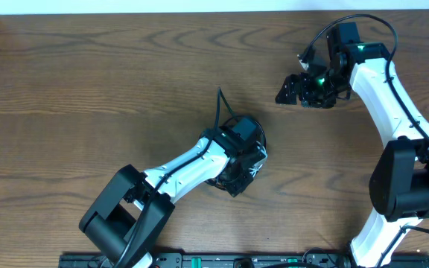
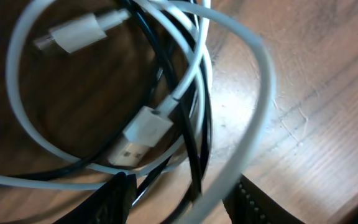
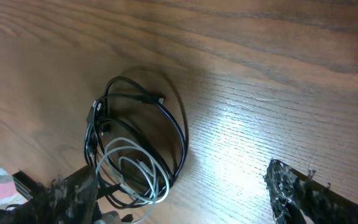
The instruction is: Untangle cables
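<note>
1. The left tool (image 2: 182,202) is loosely spread. Its two dark fingers (image 2: 118,198) stand apart and clamp nothing, and strands of both cords pass through the gap between them.
2. Just beyond those fingertips the white cable (image 2: 267,87) sweeps round in wide loops, blurred where it comes nearest the camera. The black cable (image 2: 196,155) threads through the same loops and crosses the white one several times.
3. Inside the loops, ahead of the left tool, lies a flat white USB plug (image 2: 138,137) with its metal end turned toward the fingers. Farther out is a smaller white connector (image 2: 73,34).
4. Everything rests on the brown wooden surface (image 2: 328,93).
5. The right tool (image 3: 182,186) is released, with its fingers wide apart and nothing held.
6. In the right wrist view the tangle (image 3: 135,155) lies flat on the surface ahead of the right tool, closer to one finger than the other. Black loops form the outside and white coils sit within. Neither finger touches it.
7. From overhead, the left arm (image 1: 177,167) reaches to the middle of the surface and covers most of the cords. The right arm (image 1: 382,89) bends toward the far right corner — the two tools are well apart.
</note>
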Available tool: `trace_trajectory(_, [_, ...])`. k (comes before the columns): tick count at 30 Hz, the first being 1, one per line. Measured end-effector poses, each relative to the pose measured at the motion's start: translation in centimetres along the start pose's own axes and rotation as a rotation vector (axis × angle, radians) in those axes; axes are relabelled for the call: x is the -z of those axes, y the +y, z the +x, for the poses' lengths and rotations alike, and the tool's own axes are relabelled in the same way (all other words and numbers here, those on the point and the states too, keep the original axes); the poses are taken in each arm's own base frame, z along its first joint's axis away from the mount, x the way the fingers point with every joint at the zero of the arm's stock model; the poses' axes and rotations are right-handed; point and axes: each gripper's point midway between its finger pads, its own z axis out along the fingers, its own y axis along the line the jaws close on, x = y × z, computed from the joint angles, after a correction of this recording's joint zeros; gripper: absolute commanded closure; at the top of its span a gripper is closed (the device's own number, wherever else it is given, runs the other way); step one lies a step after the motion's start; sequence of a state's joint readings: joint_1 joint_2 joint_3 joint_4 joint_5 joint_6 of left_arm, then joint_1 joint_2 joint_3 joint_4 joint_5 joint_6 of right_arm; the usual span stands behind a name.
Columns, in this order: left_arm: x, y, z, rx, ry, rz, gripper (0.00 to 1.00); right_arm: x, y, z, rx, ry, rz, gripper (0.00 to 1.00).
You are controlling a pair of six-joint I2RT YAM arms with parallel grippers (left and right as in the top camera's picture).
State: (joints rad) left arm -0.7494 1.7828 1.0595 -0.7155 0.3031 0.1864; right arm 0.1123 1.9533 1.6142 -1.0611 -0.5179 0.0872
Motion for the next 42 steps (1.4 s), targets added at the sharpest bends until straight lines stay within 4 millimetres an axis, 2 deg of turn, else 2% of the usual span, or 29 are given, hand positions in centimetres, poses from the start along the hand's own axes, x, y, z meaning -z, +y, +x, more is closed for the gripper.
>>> trace_trajectory(10, [-0.9,-1.0,1.2,-0.014,0.030,0.037,0.51,0.0,-0.1,0.2,-0.005,0.009,0.003,0.18])
trace_trajectory(12, [-1.0,-1.0,1.4,-0.011,0.033,0.037,0.64,0.0,-0.1,0.4,-0.010,0.017,0.004,0.18])
trace_trajectory(13, [-1.1,-1.0,1.4,-0.012,0.032,0.037,0.85,0.0,-0.1,0.5,-0.011,0.019,0.004,0.18])
trace_trajectory(14, [-1.1,-1.0,1.4,-0.010,0.032,0.037,0.92,0.0,-0.1,0.5,-0.011,0.019,0.004,0.18])
trace_trajectory(20, [-1.1,-0.9,1.5,0.008,0.034,0.037,0.93,0.0,-0.1,0.5,-0.011,0.020,0.004,0.20])
trace_trajectory(22, [-0.2,-0.7,1.4,0.033,0.017,0.034,0.92,0.0,0.0,0.5,-0.005,0.021,0.001,0.24])
trace_trajectory(24, [1.7,-0.3,0.4,0.055,-0.043,0.026,0.92,0.0,0.1,0.6,0.005,0.023,-0.009,0.27])
trace_trajectory(26, [5.1,0.3,-1.8,0.087,-0.166,0.010,0.93,0.0,0.6,0.6,0.021,0.025,-0.033,0.30])
trace_trajectory(28, [10.0,1.1,-4.4,0.124,-0.344,-0.012,0.92,0.1,1.4,0.7,0.051,0.027,-0.083,0.31])
trace_trajectory(30, [15.0,1.7,-5.9,0.164,-0.513,-0.031,0.92,0.2,2.7,0.8,0.094,0.027,-0.161,0.32])
trace_trajectory(32, [19.5,1.8,-6.4,0.191,-0.659,-0.039,0.93,0.6,4.4,0.8,0.152,0.017,-0.263,0.31])
trace_trajectory(34, [22.7,1.5,-6.0,0.207,-0.757,-0.029,0.93,1.2,6.0,0.6,0.206,-0.003,-0.360,0.31])
trace_trajectory(38, [25.7,1.6,-5.2,0.256,-0.851,-0.006,0.93,2.6,8.1,0.5,0.269,-0.044,-0.466,0.32])
trace_trajectory(42, [26.6,3.0,-4.8,0.338,-0.882,-0.003,0.93,4.2,9.2,0.5,0.287,-0.076,-0.487,0.34])
